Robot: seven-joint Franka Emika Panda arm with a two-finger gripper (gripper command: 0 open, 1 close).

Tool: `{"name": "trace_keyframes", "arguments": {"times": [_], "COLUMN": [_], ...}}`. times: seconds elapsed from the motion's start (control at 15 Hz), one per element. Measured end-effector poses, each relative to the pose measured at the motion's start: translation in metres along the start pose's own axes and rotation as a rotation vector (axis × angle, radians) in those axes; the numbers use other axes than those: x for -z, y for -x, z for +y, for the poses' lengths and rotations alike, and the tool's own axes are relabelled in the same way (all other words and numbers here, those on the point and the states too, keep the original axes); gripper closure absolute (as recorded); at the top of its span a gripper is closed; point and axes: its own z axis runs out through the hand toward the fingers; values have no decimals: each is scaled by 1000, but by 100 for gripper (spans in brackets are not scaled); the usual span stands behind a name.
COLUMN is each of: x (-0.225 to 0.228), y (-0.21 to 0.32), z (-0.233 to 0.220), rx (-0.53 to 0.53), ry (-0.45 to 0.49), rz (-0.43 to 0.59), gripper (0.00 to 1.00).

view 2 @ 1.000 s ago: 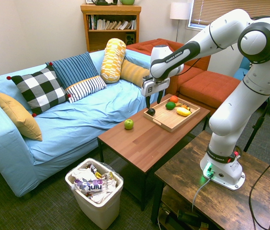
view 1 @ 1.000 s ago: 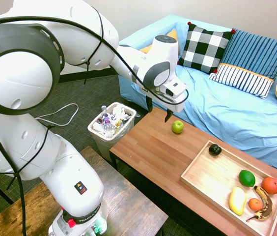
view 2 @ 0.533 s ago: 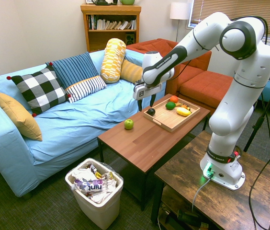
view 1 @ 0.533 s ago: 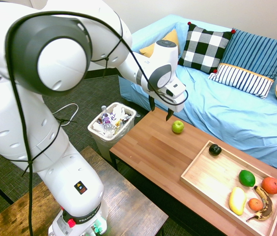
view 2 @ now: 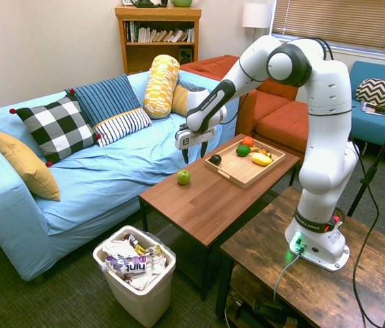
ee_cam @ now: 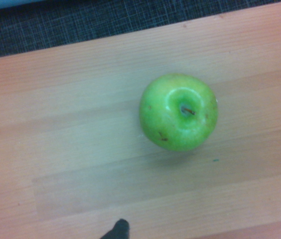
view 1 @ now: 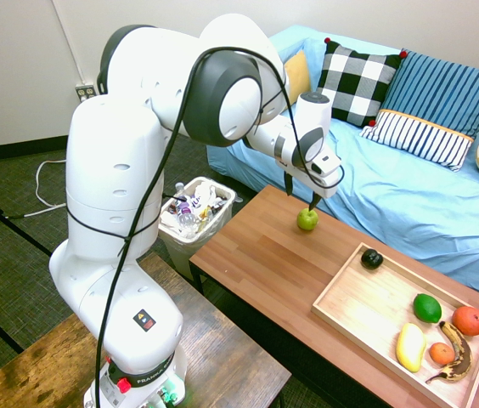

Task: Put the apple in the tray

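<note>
On the table (view 1: 256, 263), one apple (view 1: 307, 219)

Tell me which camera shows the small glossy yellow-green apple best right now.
The wrist view: the small glossy yellow-green apple is seen in it from above, stem dimple visible. Both exterior views show it small on the table, below the open gripper.

A glossy, smooth yellow-green skin with small brown specks is shown by the apple (ee_cam: 178, 112). The worktop (view 1: 265, 263) is seen as reddish-brown wood with a smooth, faintly satin plank grain. The tray (view 1: 367, 310) is made of paler, matt wood. The sofa (view 2: 90, 171) is covered in soft, creased blue cloth. The arm (view 1: 138, 127) is cased in shiny white plastic.
</note>
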Motion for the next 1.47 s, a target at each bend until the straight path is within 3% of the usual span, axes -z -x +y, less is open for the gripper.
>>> {"name": "trace_keyframes", "arguments": {"times": [0.4, 1.13, 1.2, 1.47], "x": [-63, -136, -140, -150], "y": [-12, -35, -36, -40], "z": [-42, -53, -55, -62], "rx": [-21, -67, -69, -76], "ry": [54, 117, 123, 119], "rz": [-7, -32, -37, -45], "gripper": [0, 0, 100, 100]}}
